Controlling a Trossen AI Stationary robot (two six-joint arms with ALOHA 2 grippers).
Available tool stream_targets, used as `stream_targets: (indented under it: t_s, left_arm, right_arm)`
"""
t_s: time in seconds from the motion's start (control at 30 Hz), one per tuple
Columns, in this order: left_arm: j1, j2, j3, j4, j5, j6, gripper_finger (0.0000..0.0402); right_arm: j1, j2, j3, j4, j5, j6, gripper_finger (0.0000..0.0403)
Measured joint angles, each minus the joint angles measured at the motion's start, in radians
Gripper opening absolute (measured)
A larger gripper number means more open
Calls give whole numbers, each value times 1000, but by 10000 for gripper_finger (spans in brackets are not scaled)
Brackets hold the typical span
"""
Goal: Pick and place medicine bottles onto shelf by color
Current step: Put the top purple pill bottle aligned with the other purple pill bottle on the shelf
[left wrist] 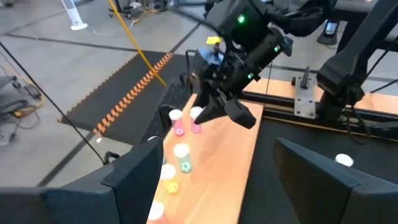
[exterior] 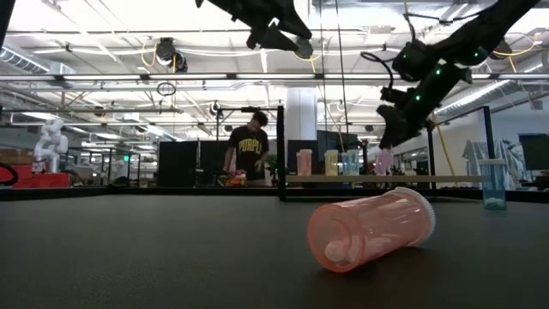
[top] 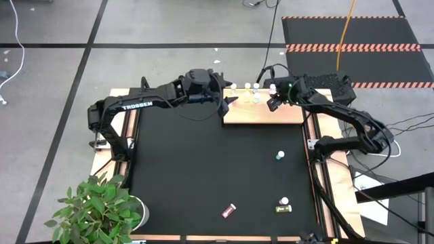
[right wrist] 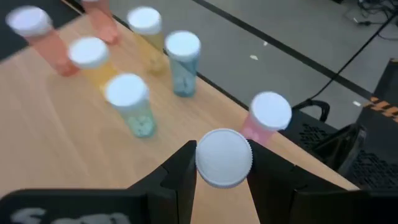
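Setting down: we read the step in hand as placing a pink bottle [right wrist: 224, 157] on the shelf [top: 263, 112], beside the other pink bottle [right wrist: 267, 118].
Right end effector [right wrist: 222, 171]: its fingers are closed part-way on the pink bottle just under its white cap; the bottle hangs upright over the far end of the shelf.
Neighbours: the pink partner stands just beyond the held bottle; two teal bottles [right wrist: 132, 104] stand a little farther off, yellow and orange ones beyond them.
Advice: we would lower straight down until the base rests flat, open only then, and lift clear vertically so neither finger tips the partner.
Left end effector [left wrist: 214, 177]: wide apart and empty, hovering near the shelf's other end.
Still on the desk [top: 203, 169]: four bottles well in front of the right end effector.
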Motion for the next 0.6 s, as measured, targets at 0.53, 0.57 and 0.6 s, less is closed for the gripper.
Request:
stream_targets:
  t_s: [0.53, 0.57, 0.6]
  left_arm:
    - [34, 0, 0, 1, -10, 8, 299]
    - [34, 0, 0, 1, -10, 8, 299]
    - [34, 0, 0, 1, -10, 8, 299]
  right_arm:
    - [-48, 85, 0, 30, -101, -11, 119]
    - [-48, 85, 0, 30, -101, -9, 119]
    - [-48, 85, 0, 30, -100, -9, 119]
